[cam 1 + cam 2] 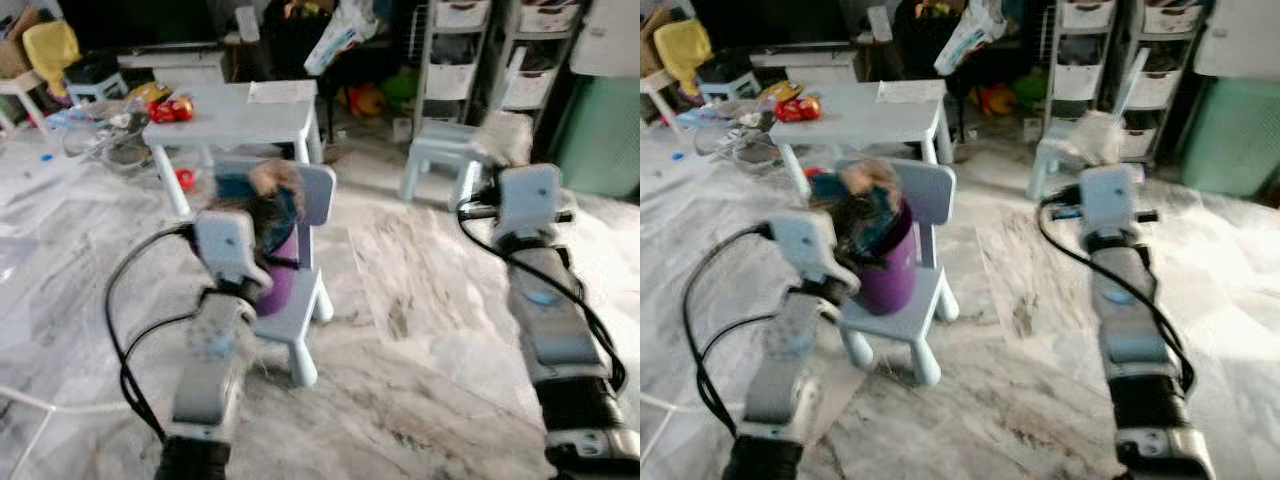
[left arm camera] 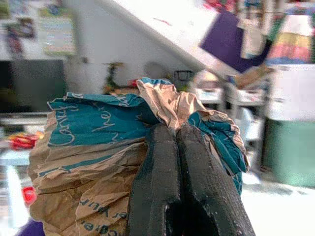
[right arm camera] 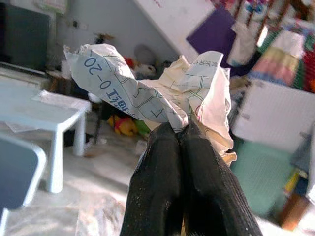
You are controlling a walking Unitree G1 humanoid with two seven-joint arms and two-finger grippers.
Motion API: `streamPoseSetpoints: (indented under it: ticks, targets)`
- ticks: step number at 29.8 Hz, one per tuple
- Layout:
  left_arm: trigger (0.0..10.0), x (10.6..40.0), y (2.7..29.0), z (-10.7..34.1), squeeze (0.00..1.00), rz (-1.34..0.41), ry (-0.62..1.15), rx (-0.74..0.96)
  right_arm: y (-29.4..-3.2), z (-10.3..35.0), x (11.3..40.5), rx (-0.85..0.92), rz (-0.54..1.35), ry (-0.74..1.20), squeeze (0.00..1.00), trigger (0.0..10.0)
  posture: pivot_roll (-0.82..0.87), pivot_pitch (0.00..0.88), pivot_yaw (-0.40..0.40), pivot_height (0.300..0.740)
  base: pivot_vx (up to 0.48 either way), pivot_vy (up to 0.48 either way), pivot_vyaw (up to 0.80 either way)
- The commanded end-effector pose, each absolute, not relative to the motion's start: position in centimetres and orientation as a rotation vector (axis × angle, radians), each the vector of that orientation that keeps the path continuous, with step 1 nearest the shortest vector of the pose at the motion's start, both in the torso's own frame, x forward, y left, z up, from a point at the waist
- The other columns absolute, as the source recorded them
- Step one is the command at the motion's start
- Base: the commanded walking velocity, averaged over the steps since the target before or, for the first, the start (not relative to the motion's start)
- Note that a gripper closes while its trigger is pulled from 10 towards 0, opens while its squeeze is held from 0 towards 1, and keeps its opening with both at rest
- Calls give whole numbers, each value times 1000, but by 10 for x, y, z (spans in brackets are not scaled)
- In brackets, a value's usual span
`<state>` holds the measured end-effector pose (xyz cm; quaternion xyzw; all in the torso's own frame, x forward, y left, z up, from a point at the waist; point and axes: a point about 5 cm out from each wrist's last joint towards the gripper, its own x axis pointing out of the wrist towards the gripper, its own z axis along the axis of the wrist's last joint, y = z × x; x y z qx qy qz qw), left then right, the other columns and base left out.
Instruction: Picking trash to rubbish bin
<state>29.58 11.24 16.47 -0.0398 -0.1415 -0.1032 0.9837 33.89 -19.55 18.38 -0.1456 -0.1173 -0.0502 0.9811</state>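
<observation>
The left hand [image 2: 177, 132] was clamped on a crumpled teal-and-brown paper bag [image 2: 93, 147], held up in front of the small pale-blue plastic chair [image 1: 300, 300]; the right hand [image 3: 179, 130] pinched a crumpled white printed paper sheet [image 3: 147, 93]. Each hand gripped only a thin fold, so walking jolts could probably shake either piece loose; a purple bin could be made out. The wrist views showed those pinches closely; the blurred head views showed instead the purple bin [image 1: 885, 265] on the chair and the pale-blue tabletop [image 1: 240, 110].
</observation>
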Motion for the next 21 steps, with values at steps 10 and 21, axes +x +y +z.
streamPoseSetpoints:
  ticks: [10,21]
  targets:
    - [0,298,125,164,0,-172,-284,-50,-178,190,339,-267,-38,-274,0,10000,-100,36,38,740,469,0,768]
    - [0,298,129,164,0,-178,-280,-33,-173,182,338,-224,-18,-255,0,10000,-75,38,49,740,468,0,245]
